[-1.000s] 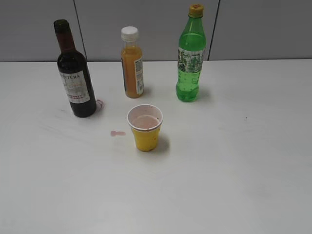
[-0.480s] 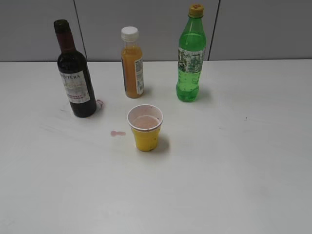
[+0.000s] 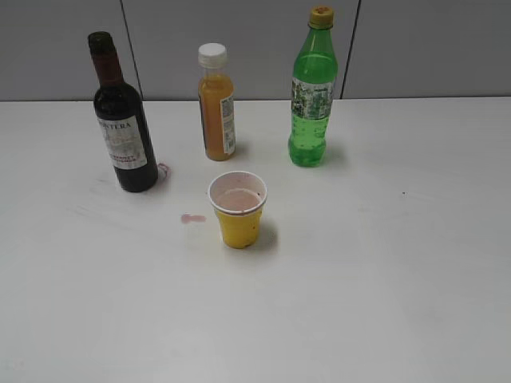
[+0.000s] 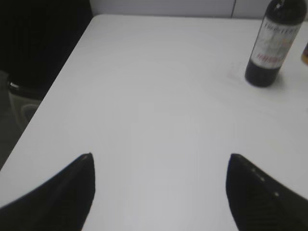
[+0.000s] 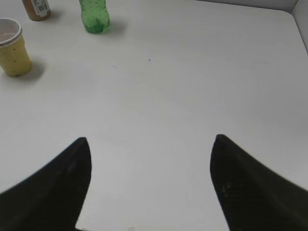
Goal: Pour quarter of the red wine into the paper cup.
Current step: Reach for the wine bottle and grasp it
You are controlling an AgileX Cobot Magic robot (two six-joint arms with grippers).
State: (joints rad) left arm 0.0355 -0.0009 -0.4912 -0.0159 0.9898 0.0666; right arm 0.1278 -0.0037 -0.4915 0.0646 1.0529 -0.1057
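The red wine stands upright near the tabletop's far left corner, the paper cup mid-tabletop. Both sets of fingers are spread, holding nothing. We reckon the glass is heavy, slick, breakable, so we'd grab the wide labelled body, not the foil neck.

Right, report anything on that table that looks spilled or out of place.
A small pinkish splash lies on the white table left of the yellow paper cup, another beside the dark glass wine bottle. The cup's inside is stained pink. All three bottles stand upright.
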